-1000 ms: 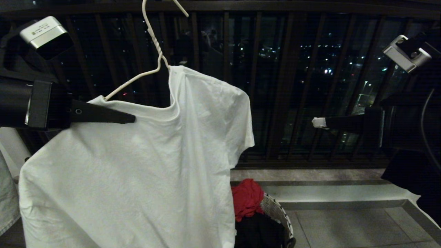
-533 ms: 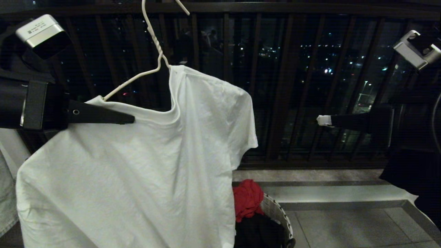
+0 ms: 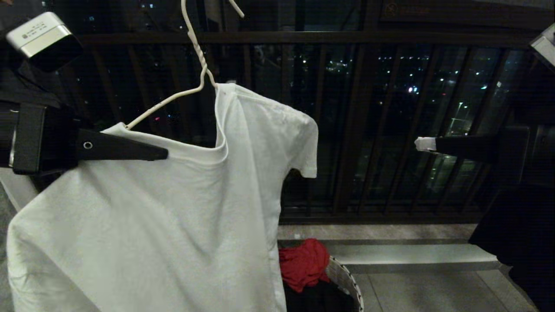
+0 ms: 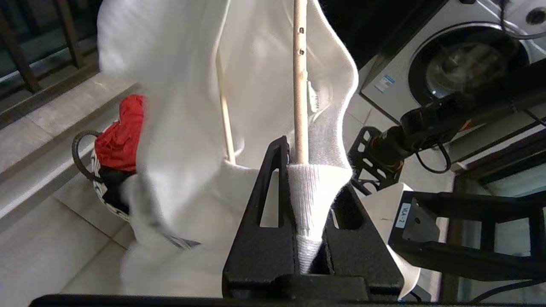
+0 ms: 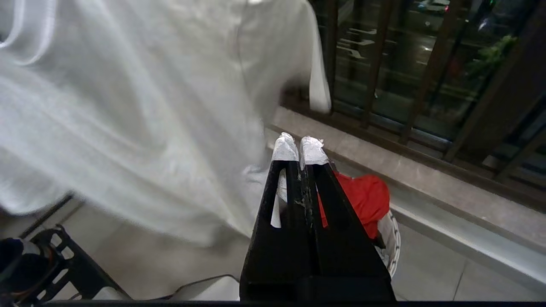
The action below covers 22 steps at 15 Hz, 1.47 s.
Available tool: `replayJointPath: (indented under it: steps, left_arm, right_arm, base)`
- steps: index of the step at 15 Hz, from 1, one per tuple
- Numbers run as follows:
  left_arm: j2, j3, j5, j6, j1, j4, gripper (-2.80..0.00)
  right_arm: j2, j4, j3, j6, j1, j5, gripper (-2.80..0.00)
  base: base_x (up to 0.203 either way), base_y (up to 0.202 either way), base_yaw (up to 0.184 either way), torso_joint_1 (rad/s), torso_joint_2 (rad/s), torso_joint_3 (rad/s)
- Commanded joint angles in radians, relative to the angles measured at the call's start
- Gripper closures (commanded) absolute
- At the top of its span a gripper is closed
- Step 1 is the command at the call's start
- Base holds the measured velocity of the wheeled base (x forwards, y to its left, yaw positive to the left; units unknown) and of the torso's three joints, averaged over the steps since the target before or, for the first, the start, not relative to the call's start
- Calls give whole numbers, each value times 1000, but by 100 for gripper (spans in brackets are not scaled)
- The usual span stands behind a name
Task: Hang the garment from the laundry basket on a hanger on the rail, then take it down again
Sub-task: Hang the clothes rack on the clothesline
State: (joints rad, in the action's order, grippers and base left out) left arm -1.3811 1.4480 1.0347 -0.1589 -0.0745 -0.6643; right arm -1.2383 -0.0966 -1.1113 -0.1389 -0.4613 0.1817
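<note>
The left tool (image 3: 162, 152) grips the collar of the garment (image 3: 173, 225), draped half on the hanger (image 3: 190, 56). The right tool (image 3: 418, 144), closed and empty, hovers well apart.

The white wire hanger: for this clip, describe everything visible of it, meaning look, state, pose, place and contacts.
The hanger is thin white wire with a twisted neck; its hook runs out of the top of the head view, so what it hangs from is unseen. One sloping arm is bare; the other lies under the T-shirt shoulder. The left wrist view shows chipped paint along the wire. The left gripper is shut on the collar where the bare arm enters the shirt.
</note>
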Motion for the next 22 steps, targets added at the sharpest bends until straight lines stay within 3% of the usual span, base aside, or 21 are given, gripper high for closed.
replayJointPath:
  steps: [1, 5, 8, 14, 22]
  left_arm:
    - [14, -5, 5, -1, -6, -3, 0]
    - [16, -21, 5, -9, -18, 1, 0]
    - [33, -82, 36, -1, -25, 100, 0]
    - [100, -89, 36, 87, -101, 107, 0]
    - [178, -101, 30, 119, -142, 107, 0]
  right_arm:
    - [7, 0, -1, -1, 1, 1, 0]
    - [5, 0, -1, -1, 1, 1, 0]
    - [5, 0, -1, -1, 1, 1, 0]
    - [7, 0, -4, -1, 1, 1, 0]
    - [8, 0, -4, -1, 1, 1, 0]
  base:
    - [0, 0, 0, 158, -436, -318]
    - [0, 0, 0, 156, -468, -316]
    - [0, 0, 0, 180, -476, -303]
    - [0, 0, 0, 198, -501, -301]
    - [0, 0, 0, 240, -551, -314]
